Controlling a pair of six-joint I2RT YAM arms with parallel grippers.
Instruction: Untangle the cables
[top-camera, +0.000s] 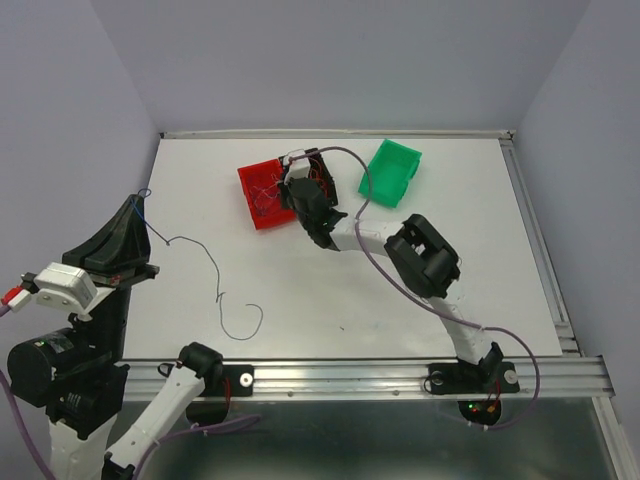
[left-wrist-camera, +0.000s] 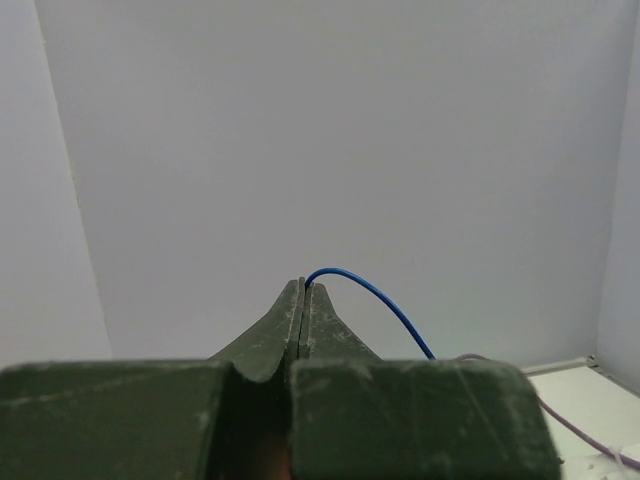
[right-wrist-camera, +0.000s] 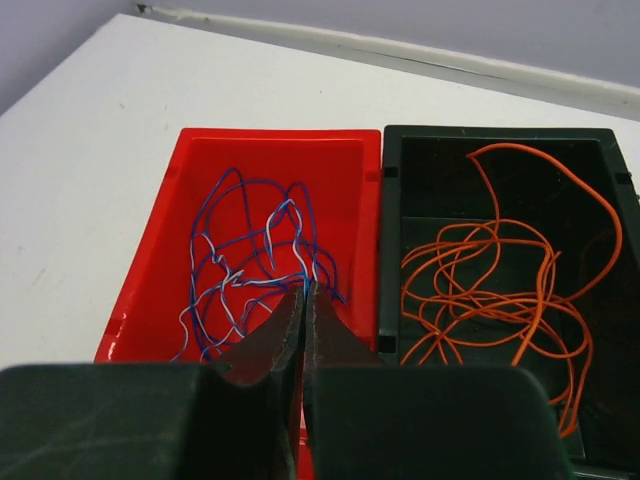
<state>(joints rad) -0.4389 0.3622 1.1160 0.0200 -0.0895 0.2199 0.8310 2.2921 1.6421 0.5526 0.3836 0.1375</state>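
Note:
My left gripper (top-camera: 136, 203) (left-wrist-camera: 303, 285) is raised at the table's left side, shut on one end of a thin blue cable (left-wrist-camera: 380, 295). That cable (top-camera: 215, 270) trails down and curls across the white table. My right gripper (top-camera: 298, 188) (right-wrist-camera: 305, 290) hangs shut over the red bin (top-camera: 250, 180) (right-wrist-camera: 150, 270), its tips among the bunched blue and white cables (right-wrist-camera: 240, 255). Whether a strand is pinched there does not show. Orange cables (right-wrist-camera: 480, 290) lie looped in the black bin (right-wrist-camera: 400, 180) beside it.
A green bin (top-camera: 390, 172) stands right of the black bin (top-camera: 322, 168) near the table's back. Thick lilac arm cable loops over the right arm (top-camera: 425, 255). A metal rail (top-camera: 350, 375) runs along the near edge.

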